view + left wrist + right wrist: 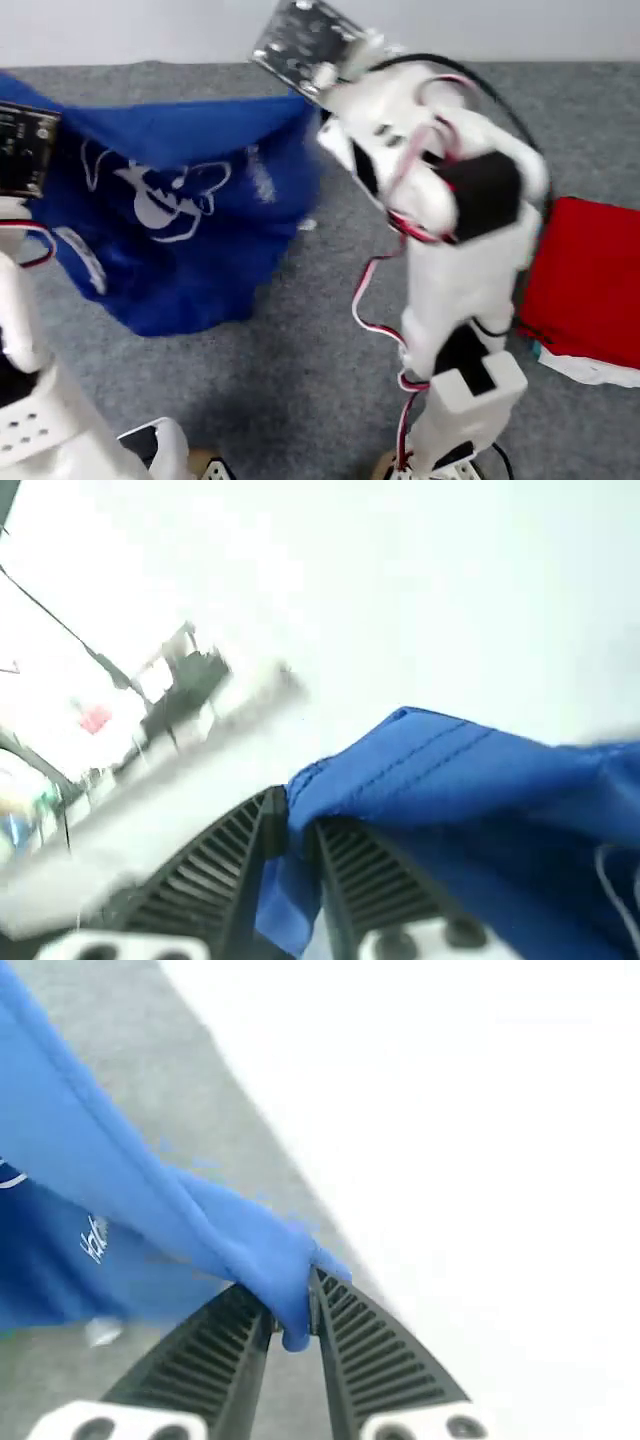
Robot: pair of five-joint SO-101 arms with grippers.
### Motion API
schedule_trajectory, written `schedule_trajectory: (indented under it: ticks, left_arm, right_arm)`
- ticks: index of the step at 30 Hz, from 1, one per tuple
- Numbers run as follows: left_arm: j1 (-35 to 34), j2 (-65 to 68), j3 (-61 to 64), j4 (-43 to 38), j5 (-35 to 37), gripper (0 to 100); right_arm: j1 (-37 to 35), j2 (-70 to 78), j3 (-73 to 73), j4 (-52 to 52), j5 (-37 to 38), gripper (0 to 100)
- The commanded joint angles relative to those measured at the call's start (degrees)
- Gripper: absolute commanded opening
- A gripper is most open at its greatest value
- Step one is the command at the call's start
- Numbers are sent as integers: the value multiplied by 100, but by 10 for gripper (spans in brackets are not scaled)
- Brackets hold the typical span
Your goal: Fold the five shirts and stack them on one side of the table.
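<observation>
- The right arm [455,260] is rising from the near edge of the grey surface [300,370], hiding the stretch between the two garments.
- A folded red shirt [585,275] is lying at the right edge, on a white cloth [590,368].
- The blue shirt [180,220] is hanging spread at the left, farther back.
- The left tool [290,825] is clamping its hem; the right tool [292,1310] is pinching a bunched corner.

Left claw [292,818], right claw [290,1298] — both clamped
</observation>
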Motion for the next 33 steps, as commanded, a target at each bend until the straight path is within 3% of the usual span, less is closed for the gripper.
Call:
schedule_trajectory:
  ticks: [1,5,10,14,20,23,27,33]
  left_arm:
    - [536,-88,-418,-352,26,5]
    - [985,-123,-532,-334,18,5]
    - [1064,-141,-558,-105,18,5]
    - [1055,-141,-963,914,-132,5]
    - [1046,-97,-1112,3033,-1336,5]
    - [703,-97,-1112,3833,-1653,5]
    - [325,-88,-1095,4220,-1679,6]
    - [308,-88,-743,4334,-1679,6]
  right_arm:
    - [215,-514,-308,4,220,10]
    - [400,-778,-290,4,255,10]
    - [523,-1024,-290,224,343,10]
    - [804,-1130,-264,268,413,10]
    - [1218,-1103,281,259,413,10]
    - [1358,-1077,334,259,413,10]
    - [1367,-1015,501,259,413,10]
    - [1112,-936,914,259,413,10]
